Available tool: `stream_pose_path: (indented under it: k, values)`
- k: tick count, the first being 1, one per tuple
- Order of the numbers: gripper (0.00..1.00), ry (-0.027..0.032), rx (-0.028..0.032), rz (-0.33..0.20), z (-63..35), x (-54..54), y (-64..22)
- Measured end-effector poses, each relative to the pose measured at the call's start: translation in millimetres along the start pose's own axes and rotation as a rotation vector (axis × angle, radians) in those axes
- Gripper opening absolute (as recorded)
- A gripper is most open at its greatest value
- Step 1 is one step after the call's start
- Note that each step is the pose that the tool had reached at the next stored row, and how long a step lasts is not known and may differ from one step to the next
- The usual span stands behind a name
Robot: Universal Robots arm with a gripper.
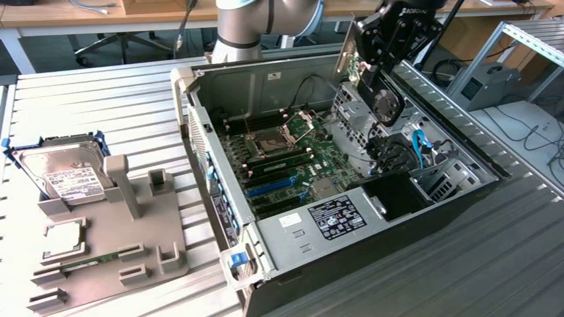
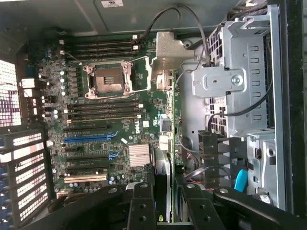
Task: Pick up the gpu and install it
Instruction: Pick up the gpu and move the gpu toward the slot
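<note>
The gpu [image 1: 384, 104] hangs edge-down above the far right side of the open computer case [image 1: 205, 142], its round black fan facing the exterior camera and its silver bracket [image 1: 347, 47] on the exterior view's left. My gripper [image 1: 374, 65] is shut on its upper part. In the wrist view the black fingers [image 2: 143, 207] clamp the card's thin edge [image 2: 162, 191], with the gripper [image 2: 166, 194] looking down on the motherboard [image 2: 144, 103]. The blue expansion slot [image 2: 88, 138] [image 1: 269, 187] lies in the board's lower half, off to one side of the card.
A grey metal drive cage [image 2: 240, 96] with black cables and a blue connector [image 2: 240, 181] sits close beside the card. Outside the case, a silver hard drive [image 1: 66, 175] stands in a grey holder [image 1: 123, 218] on the slatted table, at the exterior view's left.
</note>
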State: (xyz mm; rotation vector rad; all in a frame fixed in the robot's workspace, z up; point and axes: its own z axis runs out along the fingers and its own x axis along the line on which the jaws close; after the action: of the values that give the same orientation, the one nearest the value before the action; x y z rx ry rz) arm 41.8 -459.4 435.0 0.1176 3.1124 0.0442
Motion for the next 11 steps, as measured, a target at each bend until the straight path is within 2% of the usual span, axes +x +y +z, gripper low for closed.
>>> stream_pose_path:
  k: [11]
  values:
    - [0.26,0.0,0.0,0.0,0.4,-12.8,1.0]
